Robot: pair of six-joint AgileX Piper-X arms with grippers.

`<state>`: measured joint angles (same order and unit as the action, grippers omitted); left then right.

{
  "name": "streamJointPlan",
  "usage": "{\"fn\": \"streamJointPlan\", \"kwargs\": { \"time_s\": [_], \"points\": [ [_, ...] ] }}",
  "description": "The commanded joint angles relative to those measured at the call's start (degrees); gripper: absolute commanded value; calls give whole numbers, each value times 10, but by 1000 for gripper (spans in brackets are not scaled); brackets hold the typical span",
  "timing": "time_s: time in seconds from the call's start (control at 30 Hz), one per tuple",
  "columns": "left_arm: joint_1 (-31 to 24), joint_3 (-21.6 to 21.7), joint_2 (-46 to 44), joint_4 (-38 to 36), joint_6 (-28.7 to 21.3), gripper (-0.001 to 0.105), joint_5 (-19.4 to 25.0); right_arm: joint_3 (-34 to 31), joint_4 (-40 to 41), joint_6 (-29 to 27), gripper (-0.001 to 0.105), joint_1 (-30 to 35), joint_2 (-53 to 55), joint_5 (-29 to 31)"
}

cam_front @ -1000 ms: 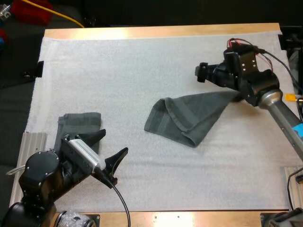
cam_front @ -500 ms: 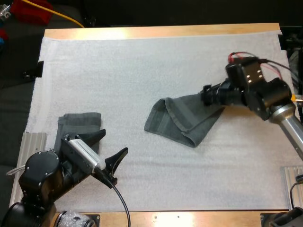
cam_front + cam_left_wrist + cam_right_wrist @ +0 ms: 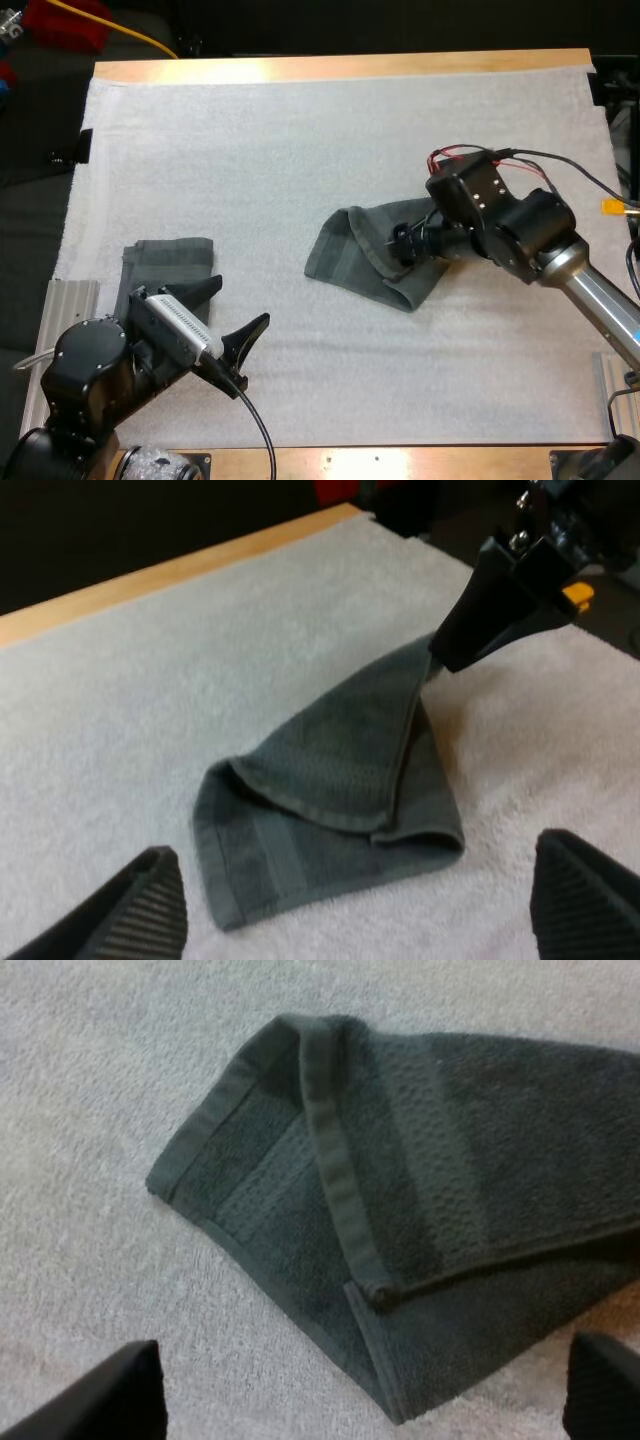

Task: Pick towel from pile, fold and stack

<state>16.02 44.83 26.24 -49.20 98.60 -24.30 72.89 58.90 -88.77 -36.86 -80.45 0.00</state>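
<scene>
A dark grey-green towel (image 3: 350,250) lies loosely folded over itself near the middle of the white mat (image 3: 300,130). My right gripper (image 3: 400,245) hangs over the towel's right half, and its arm hides the towel's right corner. In the right wrist view the towel (image 3: 420,1160) lies flat between and beyond the wide-apart fingers of the open right gripper (image 3: 365,1380). My left gripper (image 3: 228,312) stands open near the front left, holding nothing. From the left wrist, the towel (image 3: 330,780) lies ahead of the left gripper (image 3: 360,880), with the right gripper (image 3: 470,630) at its far corner.
A folded dark towel (image 3: 170,260) lies at the mat's left, partly behind my left arm. Metal brackets sit at the table's left edge (image 3: 65,300) and right edge (image 3: 615,370). A red object and a yellow cable (image 3: 130,35) lie beyond the far left corner.
My right gripper has moved mainly toward the front, from beyond the towel to above its right half. The left arm and the folded towel have not moved.
</scene>
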Motion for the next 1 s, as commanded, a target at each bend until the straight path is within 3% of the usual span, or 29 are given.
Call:
{"fn": "streamJointPlan", "kwargs": {
  "time_s": [0.0,0.4,0.6,0.97],
  "points": [
    [3,3,2,3,5,69,5,-9,0,-12,77,-1,6,0],
    [3,3,2,3,5,69,5,-116,-61,-25,75,-2,6,0],
    [3,3,2,3,5,69,5,-132,-98,-23,48,-2,5,-14],
    [3,3,2,3,5,69,5,-133,-136,28,48,-2,-62,-65]
  ]
}}
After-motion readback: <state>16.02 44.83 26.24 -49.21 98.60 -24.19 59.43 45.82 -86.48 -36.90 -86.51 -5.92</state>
